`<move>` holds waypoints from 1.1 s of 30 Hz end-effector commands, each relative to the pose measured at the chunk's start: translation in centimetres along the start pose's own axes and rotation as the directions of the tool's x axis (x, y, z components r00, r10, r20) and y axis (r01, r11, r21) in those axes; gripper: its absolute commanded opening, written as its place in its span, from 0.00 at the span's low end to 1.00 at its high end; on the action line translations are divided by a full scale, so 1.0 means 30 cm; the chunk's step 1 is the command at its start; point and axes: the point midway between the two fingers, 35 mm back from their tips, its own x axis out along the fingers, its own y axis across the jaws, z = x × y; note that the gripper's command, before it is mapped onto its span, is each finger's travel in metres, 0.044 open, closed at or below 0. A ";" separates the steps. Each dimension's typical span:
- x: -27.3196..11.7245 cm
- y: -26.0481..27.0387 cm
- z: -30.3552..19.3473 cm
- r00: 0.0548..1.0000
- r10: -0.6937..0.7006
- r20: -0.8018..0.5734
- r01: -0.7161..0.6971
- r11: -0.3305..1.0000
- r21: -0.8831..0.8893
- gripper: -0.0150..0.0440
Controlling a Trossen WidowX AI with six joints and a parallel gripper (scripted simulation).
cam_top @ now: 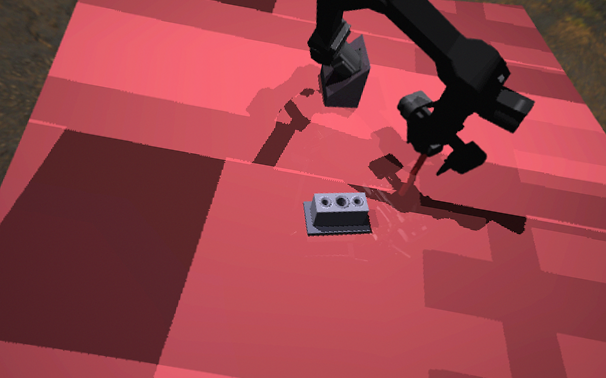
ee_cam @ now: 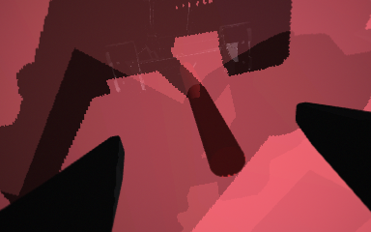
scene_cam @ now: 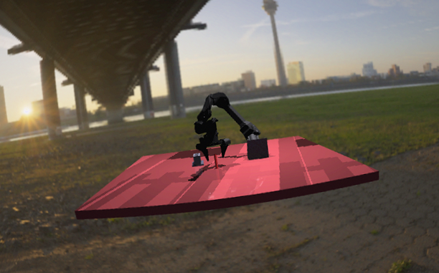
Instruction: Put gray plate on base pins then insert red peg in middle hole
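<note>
Wrist view: the gripper is held wide apart and empty, its two black fingers seen either side of the upright red peg, which stands on the red table under the hand. The peg could be tipped over if one finger meets it first, since it is not centred between them. Farther off, the gray plate is seen seated on its base, well apart from the peg. No writing or brand can be read.
</note>
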 end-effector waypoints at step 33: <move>0.009 0.001 -0.001 1.000 0.000 0.006 0.000 1.000 -0.008 0.25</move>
